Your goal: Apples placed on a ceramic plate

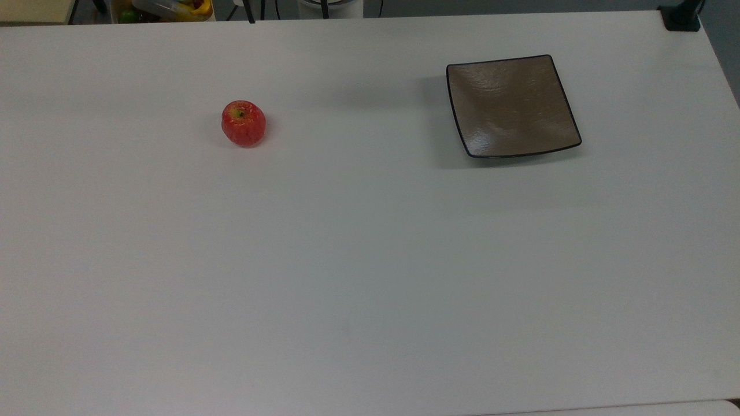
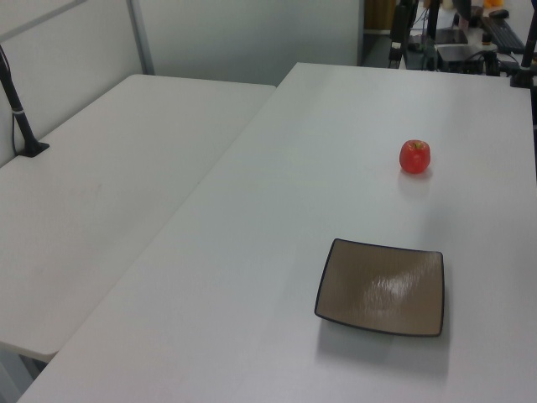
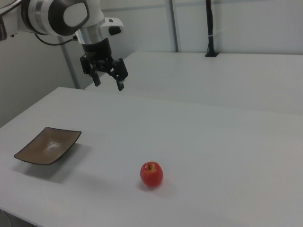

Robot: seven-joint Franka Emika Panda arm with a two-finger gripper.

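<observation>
Hovering high above white desk (image 1: 358,260), tool (image 3: 109,79) hangs with fingers spread, gripping nothing. Red apple (image 1: 243,123) sits upright on desk, stem dimple up, well apart from square brown ceramic plate (image 1: 511,106). Plate bare.

My arm (image 3: 57,14) is cut off by the right view's top and left edges, above and behind my gripper (image 3: 108,80). The plate's (image 3: 47,145) underside is hidden, and the container of items (image 1: 167,8) is cropped at the top view's upper edge, its contents too small to identify.
</observation>
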